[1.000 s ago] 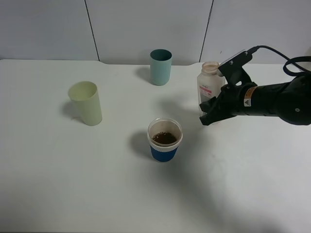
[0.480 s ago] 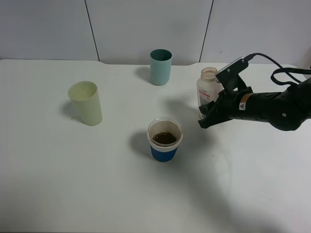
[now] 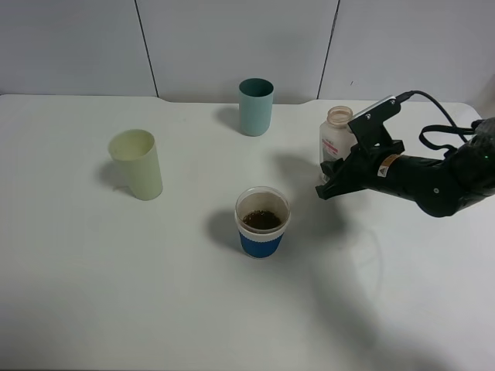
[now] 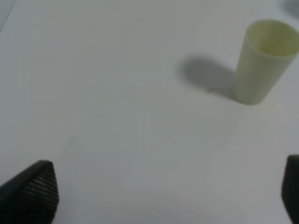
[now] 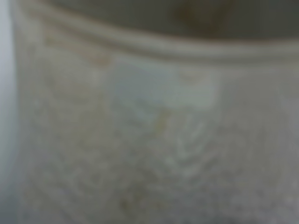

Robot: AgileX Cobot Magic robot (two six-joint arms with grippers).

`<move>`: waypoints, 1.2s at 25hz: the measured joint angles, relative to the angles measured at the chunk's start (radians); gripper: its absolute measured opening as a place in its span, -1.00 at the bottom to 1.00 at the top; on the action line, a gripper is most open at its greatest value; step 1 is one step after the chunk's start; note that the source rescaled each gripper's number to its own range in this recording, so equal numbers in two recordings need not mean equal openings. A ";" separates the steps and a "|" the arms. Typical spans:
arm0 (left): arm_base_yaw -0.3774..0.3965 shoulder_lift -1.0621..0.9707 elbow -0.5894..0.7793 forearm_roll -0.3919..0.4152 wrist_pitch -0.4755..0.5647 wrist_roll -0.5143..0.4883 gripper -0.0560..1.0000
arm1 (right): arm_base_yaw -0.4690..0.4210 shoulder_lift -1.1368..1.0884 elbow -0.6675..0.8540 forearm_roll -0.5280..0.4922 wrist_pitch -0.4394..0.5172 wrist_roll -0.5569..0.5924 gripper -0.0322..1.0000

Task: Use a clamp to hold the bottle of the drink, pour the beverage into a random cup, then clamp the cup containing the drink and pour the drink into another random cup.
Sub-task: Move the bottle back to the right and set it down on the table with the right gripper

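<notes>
**Item 1: bottle of the drink** (image 3: 336, 140). Translucent, capless, white-and-red label. Upright at the right rear of the white table (image 3: 116, 294). Its base is hidden behind the gripper, so contact with the table cannot be told. Fills the right wrist view as a blur.

**Item 2: right gripper** (image 3: 328, 186). Black jaws closed on the lower body of the bottle of the drink, reaching in from the right. Black cable (image 3: 441, 99) loops behind the arm.

**Item 3: blue-sleeved cup** (image 3: 262, 232). Short, clear rim, white band. Stands near table centre, in front and to the left of the bottle, apart from the right gripper. Holds the beverage (image 3: 262, 220), brown, low in the cup.

**Item 4: yellow-green tumbler** (image 3: 138, 166). Upright at the left, well apart from the cup.

**Item 5: teal tumbler** (image 3: 255, 107). Upright at the rear centre.

**Item 6: left gripper** (image 4: 161, 196). Jaws spread wide, 2 fingertips (image 4: 32, 193) at opposite edges of the wrist view. Holds nothing, touches nothing. Yellow-green tumbler stands well ahead of it.
</notes>
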 joint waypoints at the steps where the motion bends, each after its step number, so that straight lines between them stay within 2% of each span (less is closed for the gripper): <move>1: 0.000 0.000 0.000 0.000 0.000 0.000 0.79 | 0.000 0.009 0.000 0.006 -0.024 -0.012 -0.94; 8: 0.000 0.000 0.000 0.000 0.000 0.000 0.79 | 0.000 0.072 0.000 0.029 -0.166 -0.027 -0.94; 14: 0.000 0.000 0.000 0.000 0.000 0.000 0.79 | 0.000 0.090 0.000 0.029 -0.238 -0.024 -0.94; 23: 0.000 0.000 0.000 0.000 0.000 0.000 0.79 | 0.000 0.110 0.000 0.029 -0.256 0.122 -0.94; 30: 0.000 0.000 0.000 0.000 0.000 0.000 0.79 | 0.000 0.110 0.000 0.030 -0.223 0.152 -0.94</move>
